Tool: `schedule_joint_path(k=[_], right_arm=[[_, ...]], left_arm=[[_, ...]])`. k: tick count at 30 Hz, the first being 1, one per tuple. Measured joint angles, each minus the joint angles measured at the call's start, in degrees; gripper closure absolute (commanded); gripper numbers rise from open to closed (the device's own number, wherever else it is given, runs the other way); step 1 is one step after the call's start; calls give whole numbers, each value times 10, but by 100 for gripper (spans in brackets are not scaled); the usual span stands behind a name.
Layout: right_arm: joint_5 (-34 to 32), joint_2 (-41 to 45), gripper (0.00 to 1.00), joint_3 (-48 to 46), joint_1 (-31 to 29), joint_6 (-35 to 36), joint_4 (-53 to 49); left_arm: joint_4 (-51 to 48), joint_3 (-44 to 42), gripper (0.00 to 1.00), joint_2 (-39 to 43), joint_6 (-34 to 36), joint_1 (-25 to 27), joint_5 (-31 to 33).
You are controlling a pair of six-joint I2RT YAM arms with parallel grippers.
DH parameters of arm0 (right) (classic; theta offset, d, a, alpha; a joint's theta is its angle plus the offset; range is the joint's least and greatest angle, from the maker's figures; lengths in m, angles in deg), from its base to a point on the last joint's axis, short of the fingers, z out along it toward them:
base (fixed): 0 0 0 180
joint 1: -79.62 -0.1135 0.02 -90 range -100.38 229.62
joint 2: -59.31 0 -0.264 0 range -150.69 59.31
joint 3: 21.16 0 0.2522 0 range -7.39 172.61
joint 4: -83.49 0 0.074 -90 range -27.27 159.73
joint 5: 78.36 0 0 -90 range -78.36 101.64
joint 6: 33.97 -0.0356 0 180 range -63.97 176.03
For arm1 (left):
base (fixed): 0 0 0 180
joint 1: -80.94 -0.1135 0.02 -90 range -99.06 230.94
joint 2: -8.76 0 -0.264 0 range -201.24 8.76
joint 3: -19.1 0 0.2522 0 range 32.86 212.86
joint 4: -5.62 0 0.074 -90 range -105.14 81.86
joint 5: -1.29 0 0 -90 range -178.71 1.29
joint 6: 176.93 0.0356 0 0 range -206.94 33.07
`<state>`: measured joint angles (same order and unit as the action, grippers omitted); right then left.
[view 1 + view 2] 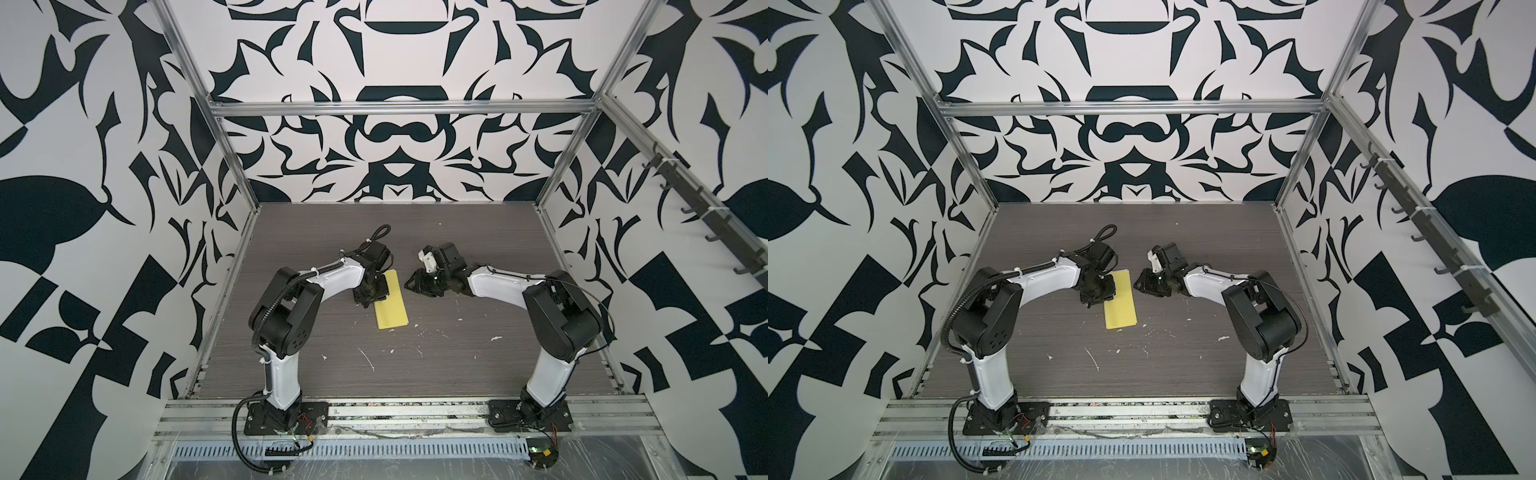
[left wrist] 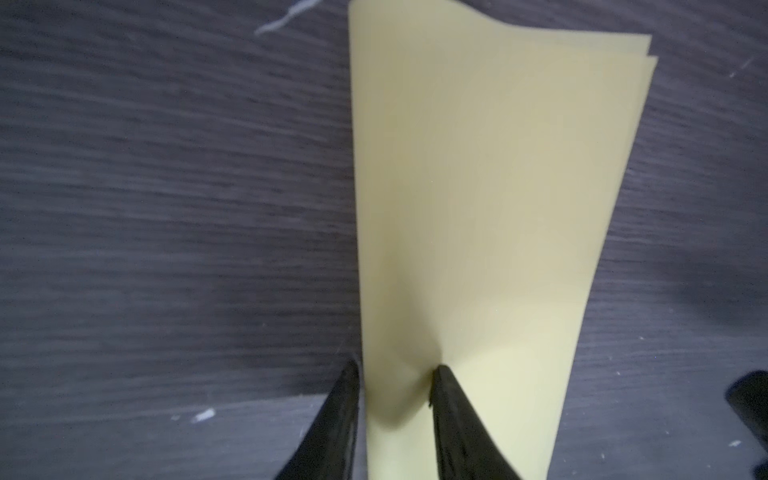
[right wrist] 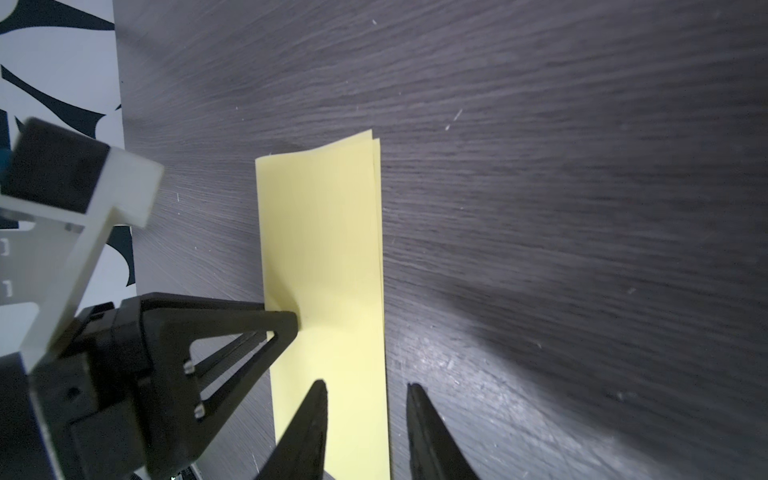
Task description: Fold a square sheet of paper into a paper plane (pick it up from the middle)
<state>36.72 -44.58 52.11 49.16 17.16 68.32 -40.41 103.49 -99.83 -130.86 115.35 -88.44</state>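
Left wrist view crops the paper (image 2: 478,208), left gripper (image 2: 395,370) jaws straddle its edge but can't tell if they're actually gripping, right gripper (image 1: 409,284) sits open mid-frame in a top view.

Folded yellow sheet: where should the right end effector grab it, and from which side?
Best bet: take the square sheet of paper at the middle of its open, layered long edge, coming in low from the side of the right end effector. It lies flat as a narrow strip, that edge shows separate layers, and the left end effector occupies the opposite edge.
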Motion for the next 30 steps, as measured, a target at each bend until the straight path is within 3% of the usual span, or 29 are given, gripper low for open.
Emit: schedule_joint_path(k=[30], right_arm=[[5,-10,67,-6,0,-4,4]], left_arm=[[2,-4,68,2,40,0,-2]])
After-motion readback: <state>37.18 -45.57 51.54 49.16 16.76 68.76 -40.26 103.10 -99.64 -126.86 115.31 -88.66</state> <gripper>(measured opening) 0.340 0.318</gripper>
